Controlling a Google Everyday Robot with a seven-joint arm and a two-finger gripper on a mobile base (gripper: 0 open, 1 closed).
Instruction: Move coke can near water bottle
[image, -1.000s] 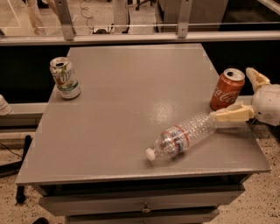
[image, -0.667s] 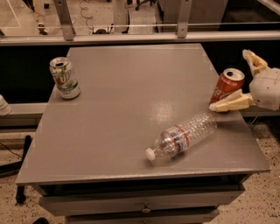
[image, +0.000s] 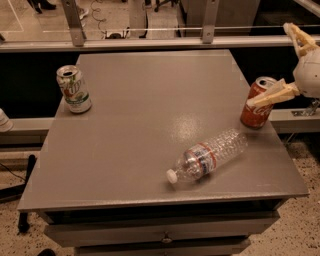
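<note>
Bottle nearest you: the water bottle (image: 207, 156) lies on its side toward the front of the grey table (image: 125, 150), with its white cap pointing front-left and its base angled back-right. Just beyond its base you'll find the coke can (image: 256, 105) standing upright at the table's right edge, near the bottle but not touching it. Your gripper (image: 268, 65) hangs off the right side of the table, beside and above the can, its white rounded body outboard of the edge. Its fingers are spread wide and grip nothing. The lower finger (image: 272, 95) reaches leftward across the can's red side (whether it touches the can, you cannot tell), and the upper one rises toward the back. Far across, at the left edge, a white and green can (image: 74, 90) stands upright, well apart from everything else.
</note>
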